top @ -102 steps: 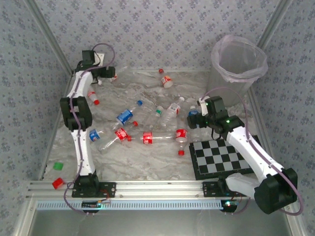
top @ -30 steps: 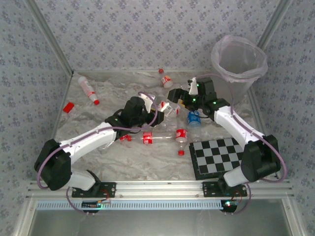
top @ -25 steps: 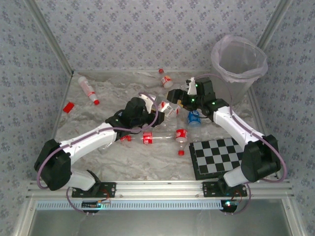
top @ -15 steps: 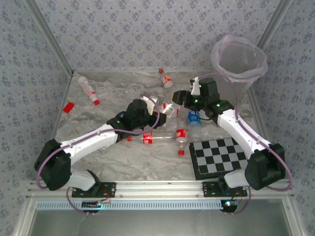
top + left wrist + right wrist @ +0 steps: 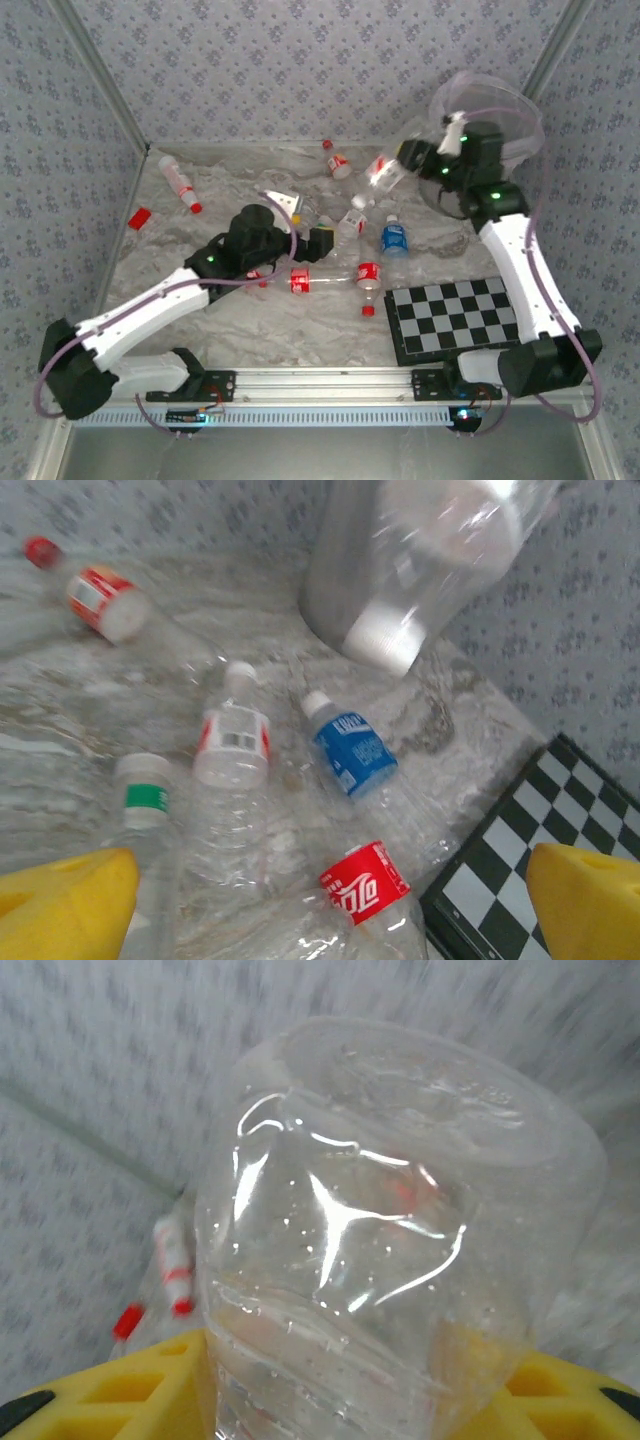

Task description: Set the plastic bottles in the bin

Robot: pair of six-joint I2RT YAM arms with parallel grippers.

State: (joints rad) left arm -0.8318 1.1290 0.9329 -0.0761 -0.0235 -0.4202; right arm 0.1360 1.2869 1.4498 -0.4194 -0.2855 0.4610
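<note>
Top external view: right end effector (image 5: 412,158) clamped on a clear bottle (image 5: 380,173) at upper right, just left of the bin (image 5: 500,82), so carry it fully over the rim before releasing; left end effector (image 5: 330,900) spread wide, empty, above loose bottles (image 5: 232,745) at centre.

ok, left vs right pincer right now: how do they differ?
Left pincer is open and empty; right pincer is shut on a clear bottle. Left sits well above the loose bottles; right is held up near the bin. Both have yellow fingers.
</note>
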